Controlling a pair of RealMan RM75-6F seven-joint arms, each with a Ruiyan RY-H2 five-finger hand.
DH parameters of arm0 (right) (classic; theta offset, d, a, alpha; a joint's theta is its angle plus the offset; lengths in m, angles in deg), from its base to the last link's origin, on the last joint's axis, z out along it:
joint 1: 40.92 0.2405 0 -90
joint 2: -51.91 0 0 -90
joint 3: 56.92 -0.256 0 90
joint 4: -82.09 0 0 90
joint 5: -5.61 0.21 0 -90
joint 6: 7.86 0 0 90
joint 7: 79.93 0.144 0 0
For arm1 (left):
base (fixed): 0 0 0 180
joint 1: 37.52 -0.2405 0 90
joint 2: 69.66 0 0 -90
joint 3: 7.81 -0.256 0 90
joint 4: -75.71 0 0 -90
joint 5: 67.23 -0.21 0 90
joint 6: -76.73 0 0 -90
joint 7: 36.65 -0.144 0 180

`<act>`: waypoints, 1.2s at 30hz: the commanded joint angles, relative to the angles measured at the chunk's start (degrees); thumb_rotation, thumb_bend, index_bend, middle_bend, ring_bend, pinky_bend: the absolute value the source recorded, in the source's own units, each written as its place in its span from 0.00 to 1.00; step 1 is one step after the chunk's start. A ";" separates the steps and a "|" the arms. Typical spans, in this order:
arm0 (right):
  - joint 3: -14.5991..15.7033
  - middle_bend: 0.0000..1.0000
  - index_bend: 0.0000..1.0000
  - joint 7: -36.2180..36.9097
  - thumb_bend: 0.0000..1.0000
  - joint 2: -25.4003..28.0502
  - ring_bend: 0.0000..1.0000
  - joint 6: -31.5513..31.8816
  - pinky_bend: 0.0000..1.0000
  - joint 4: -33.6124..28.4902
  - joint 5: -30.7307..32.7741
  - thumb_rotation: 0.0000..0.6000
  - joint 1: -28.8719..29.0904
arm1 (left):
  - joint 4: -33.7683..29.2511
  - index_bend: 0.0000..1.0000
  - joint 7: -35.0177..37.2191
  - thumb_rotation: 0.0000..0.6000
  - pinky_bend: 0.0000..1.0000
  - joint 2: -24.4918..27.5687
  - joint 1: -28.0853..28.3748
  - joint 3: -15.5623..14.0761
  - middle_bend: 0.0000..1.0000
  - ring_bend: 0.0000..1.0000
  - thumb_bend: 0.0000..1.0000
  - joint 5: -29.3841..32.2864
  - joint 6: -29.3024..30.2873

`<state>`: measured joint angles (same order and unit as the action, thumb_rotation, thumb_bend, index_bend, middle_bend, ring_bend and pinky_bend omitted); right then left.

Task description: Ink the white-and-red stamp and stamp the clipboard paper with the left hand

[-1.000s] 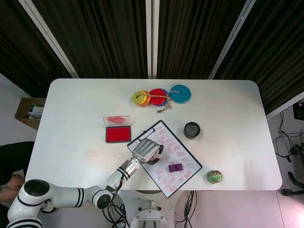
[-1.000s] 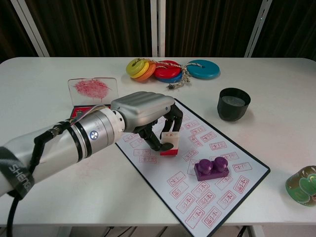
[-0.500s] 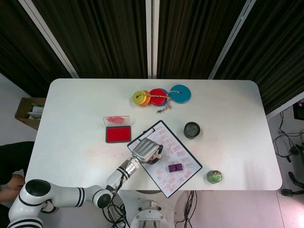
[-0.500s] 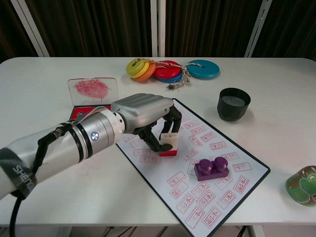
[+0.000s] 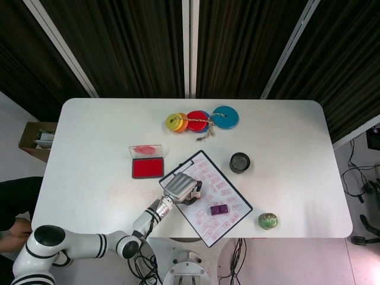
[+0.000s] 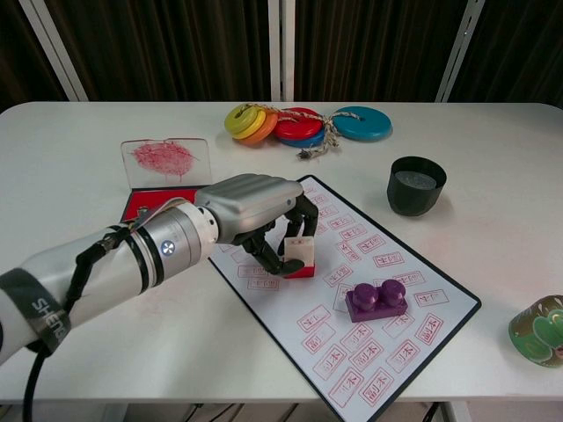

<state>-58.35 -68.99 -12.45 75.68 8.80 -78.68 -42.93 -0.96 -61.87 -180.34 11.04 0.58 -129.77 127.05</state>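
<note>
Chest view is showing the left hand [image 6: 251, 211] grasping the white-and-red stamp [image 6: 300, 256] from the side, fingers curling around its white body while its red base is sitting flat on the clipboard paper [image 6: 352, 290], near the sheet's upper left part. That sideways hold is probably chosen so the arm can be pressing straight down and leaving an even print. The paper is already carrying many red impressions in rows, too many and too small to be counted reliably, so the ink seems to be working. Just behind the hand, the ink pad [image 5: 148, 168] is lying open with its 1 clear lid [image 6: 165, 162] standing upright and smeared red, near enough for re-inking without a long reach. 1 purple brick [image 6: 378, 300] is resting on the lower part of the sheet, apparently weighing it down, and it is sitting apart from the stamp. Elsewhere on the counter [image 6: 70, 158] are lying 1 black cup [image 6: 416, 185], 1 green round tin [image 6: 538, 330] at the right edge, and a tied bunch of coloured discs [image 6: 299, 123], of which 6 are appearing to show. The right hand is not showing in either view.
</note>
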 commanded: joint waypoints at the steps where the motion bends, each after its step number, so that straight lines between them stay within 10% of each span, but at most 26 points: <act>1: 0.00 0.00 0.00 0.00 0.22 -0.03 0.00 0.09 0.00 0.01 -0.05 1.00 -0.02 | 0.23 0.59 0.21 1.00 1.00 -0.15 -0.06 -0.17 0.61 1.00 0.47 -0.12 -0.09; 14: -0.07 0.00 0.00 0.17 0.22 0.08 0.00 0.48 0.00 -0.08 0.04 1.00 -0.29 | -3.28 0.60 1.61 1.00 1.00 2.13 -0.51 0.81 0.62 1.00 0.48 -1.25 1.05; 24: 0.06 0.00 0.00 -0.17 0.22 -0.16 0.00 0.28 0.00 -0.25 -0.17 1.00 -0.17 | -20.00 0.60 6.23 1.00 1.00 16.16 -4.09 2.89 0.63 1.00 0.48 -2.72 4.62; 36: 0.49 0.00 0.00 -2.83 0.22 -0.80 0.00 -0.09 0.00 -1.60 -1.23 1.00 0.52 | -20.39 0.60 13.39 1.00 1.00 28.08 -13.38 -5.47 0.63 1.00 0.47 -10.43 11.45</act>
<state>-57.91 -71.68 -13.15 75.70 7.28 -79.83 -42.51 -22.69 -50.64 -153.42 -0.71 -3.32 -138.51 137.14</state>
